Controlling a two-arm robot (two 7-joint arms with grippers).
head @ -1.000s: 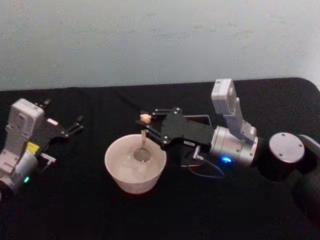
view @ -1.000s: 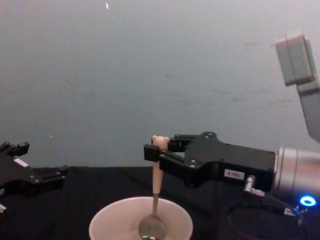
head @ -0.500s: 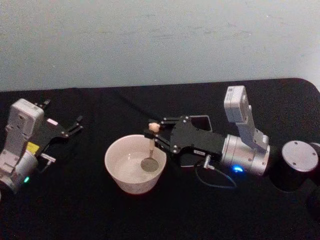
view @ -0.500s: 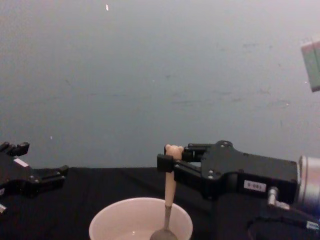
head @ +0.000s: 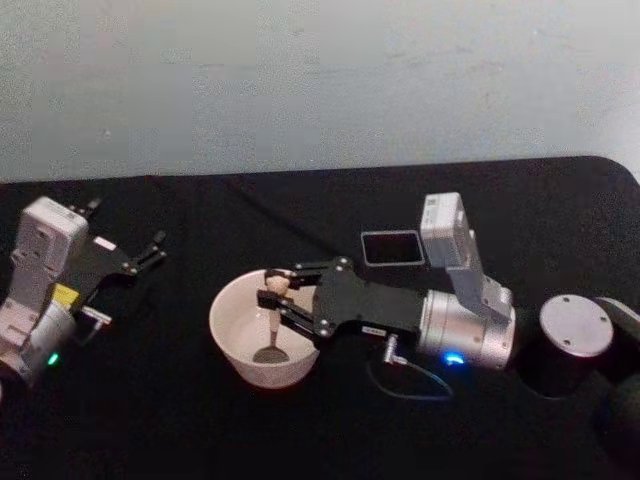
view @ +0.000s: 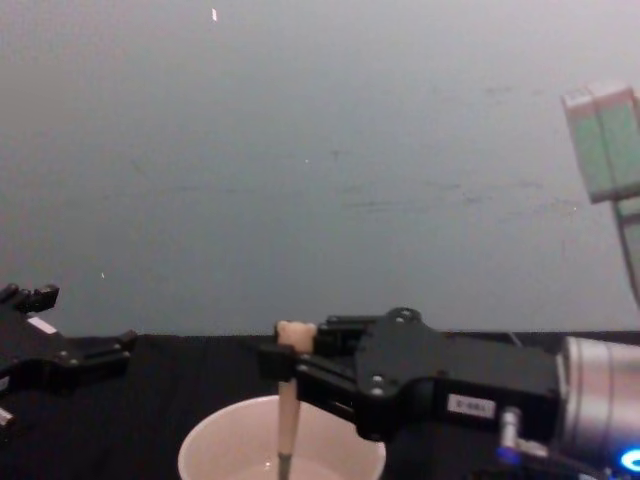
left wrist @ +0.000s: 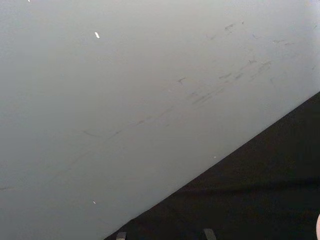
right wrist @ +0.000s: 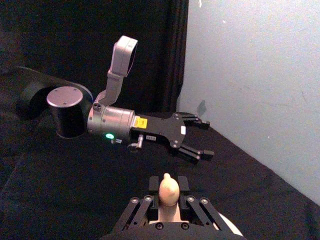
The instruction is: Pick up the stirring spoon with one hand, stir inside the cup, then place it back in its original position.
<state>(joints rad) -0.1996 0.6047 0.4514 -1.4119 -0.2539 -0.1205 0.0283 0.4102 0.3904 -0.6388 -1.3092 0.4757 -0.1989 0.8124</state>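
I've got a cream-white cup (head: 245, 368) on plain black cloth (head: 150, 430), spoon (head: 271, 325) handle beige, my right gripper (head: 275, 297) black with silver wrist (head: 465, 330), dark grey holder (head: 391, 247), pale grey-blue wall (head: 300, 80).

The right gripper (view: 287, 360) reaches in from the right and clamps the spoon (view: 288, 425) upright by its handle, lower end inside the cup (view: 222, 447). The left gripper (view: 82, 320) rests spread at the left edge.

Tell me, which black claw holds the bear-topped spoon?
The right gripper, shut on the beige stirring spoon over the cream-white cup; the left gripper sits open, empty.
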